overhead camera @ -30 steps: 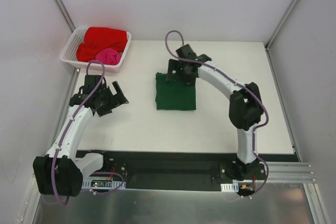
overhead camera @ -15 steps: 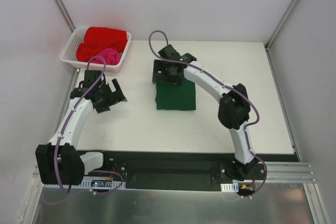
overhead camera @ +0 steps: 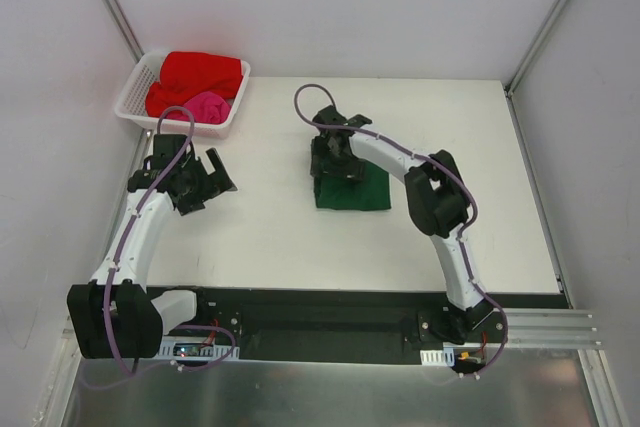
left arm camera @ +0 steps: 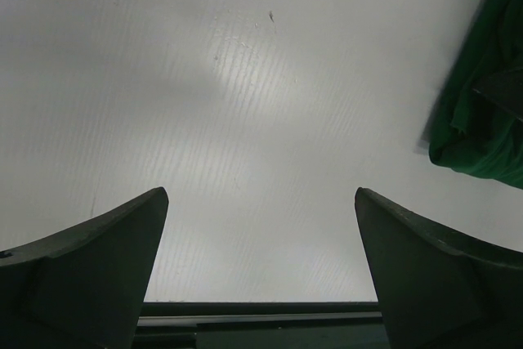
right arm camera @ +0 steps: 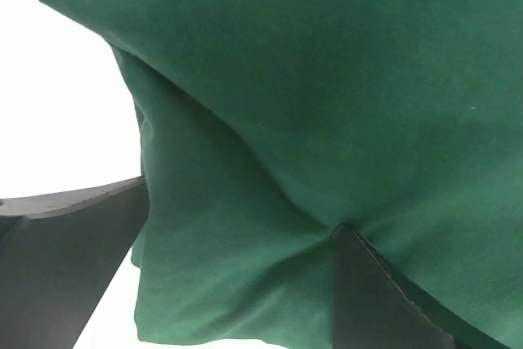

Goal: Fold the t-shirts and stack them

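The green t-shirt [overhead camera: 355, 189] lies folded in the middle of the desk [overhead camera: 270, 237]. The right fingers [overhead camera: 335, 159] are spread wide over its far left corner, with cloth bunched between them and one tip pressed into a crease; they seem to rest on it rather than pinch it. The left fingers [overhead camera: 205, 187] gape wide above the desk, holding nothing. The red t-shirt [overhead camera: 200, 75] and pink t-shirt [overhead camera: 208, 107] sit in the white basket [overhead camera: 130, 102], far left

Open tabletop [overhead camera: 270, 222] between left tool [overhead camera: 206, 185] and green t-shirt [overhead camera: 366, 193]; basket [overhead camera: 129, 99] blocking far-left corner.
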Controlling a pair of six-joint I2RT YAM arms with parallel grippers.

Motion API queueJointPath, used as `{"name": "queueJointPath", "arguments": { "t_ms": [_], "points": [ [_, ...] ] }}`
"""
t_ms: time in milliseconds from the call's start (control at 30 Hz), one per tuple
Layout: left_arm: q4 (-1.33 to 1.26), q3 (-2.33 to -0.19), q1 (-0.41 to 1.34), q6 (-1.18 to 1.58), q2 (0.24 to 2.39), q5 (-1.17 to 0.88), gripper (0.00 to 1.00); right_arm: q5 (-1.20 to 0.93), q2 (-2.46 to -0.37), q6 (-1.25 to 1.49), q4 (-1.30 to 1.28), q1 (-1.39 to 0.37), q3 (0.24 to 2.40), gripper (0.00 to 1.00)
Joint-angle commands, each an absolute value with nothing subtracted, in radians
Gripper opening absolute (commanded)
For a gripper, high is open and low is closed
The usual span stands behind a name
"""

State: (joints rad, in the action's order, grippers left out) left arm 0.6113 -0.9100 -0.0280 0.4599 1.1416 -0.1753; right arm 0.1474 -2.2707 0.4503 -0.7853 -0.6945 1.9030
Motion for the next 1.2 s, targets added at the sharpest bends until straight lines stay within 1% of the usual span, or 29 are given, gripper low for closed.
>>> {"name": "queueJointPath", "arguments": {
  "t_ms": [0, 100, 200, 233, 300, 433, 467, 500, 633, 767, 933, 1067, 1167],
  "points": [
    [0.621, -0.908, -0.040, 0.463, 1.134, -0.198, 0.99, 0.210, -2.220, 0.365, -0.807, -0.563, 1.716, 0.96],
    [0.621, -0.923, -0.038, 0.477, 1.157, -0.193, 0.99, 0.207, -2.145, 0.312, -0.738, -0.474, 1.610, 0.96],
    [0.620, -0.948, -0.040, 0.482, 1.192, -0.195, 0.99, 0.172, -2.108, 0.189, -0.689, -0.391, 1.585, 0.96],
    [0.621, -0.956, -0.040, 0.483, 1.204, -0.195, 0.99, 0.175, -2.106, 0.136, -0.690, -0.371, 1.594, 0.96],
    [0.627, -0.983, -0.041, 0.485, 1.235, -0.196, 0.99, 0.175, -2.109, 0.114, -0.693, -0.313, 1.601, 0.96],
    [0.640, -1.044, -0.040, 0.486, 1.294, -0.209, 0.99, 0.058, -2.120, -0.030, -0.656, -0.195, 1.638, 0.97],
    [0.644, -1.054, -0.040, 0.485, 1.304, -0.207, 0.99, 0.060, -2.144, -0.040, -0.678, -0.180, 1.669, 0.96],
    [0.646, -1.064, -0.041, 0.483, 1.311, -0.204, 0.99, 0.060, -2.158, -0.046, -0.698, -0.161, 1.696, 1.00],
    [0.657, -1.117, -0.041, 0.479, 1.362, -0.193, 0.99, 0.087, -2.200, -0.060, -0.770, -0.063, 1.779, 1.00],
    [0.664, -1.138, -0.041, 0.472, 1.384, -0.178, 0.99, 0.107, -2.200, -0.061, -0.787, -0.002, 1.790, 1.00],
    [0.663, -1.135, -0.041, 0.468, 1.400, -0.173, 0.99, 0.075, -2.148, -0.098, -0.727, 0.087, 1.694, 1.00],
    [0.664, -1.134, -0.043, 0.466, 1.410, -0.176, 0.99, 0.109, -2.135, -0.178, -0.729, 0.095, 1.687, 1.00],
    [0.663, -1.144, -0.043, 0.463, 1.417, -0.178, 0.99, 0.055, -2.109, -0.242, -0.710, 0.098, 1.672, 1.00]
  ]
}}
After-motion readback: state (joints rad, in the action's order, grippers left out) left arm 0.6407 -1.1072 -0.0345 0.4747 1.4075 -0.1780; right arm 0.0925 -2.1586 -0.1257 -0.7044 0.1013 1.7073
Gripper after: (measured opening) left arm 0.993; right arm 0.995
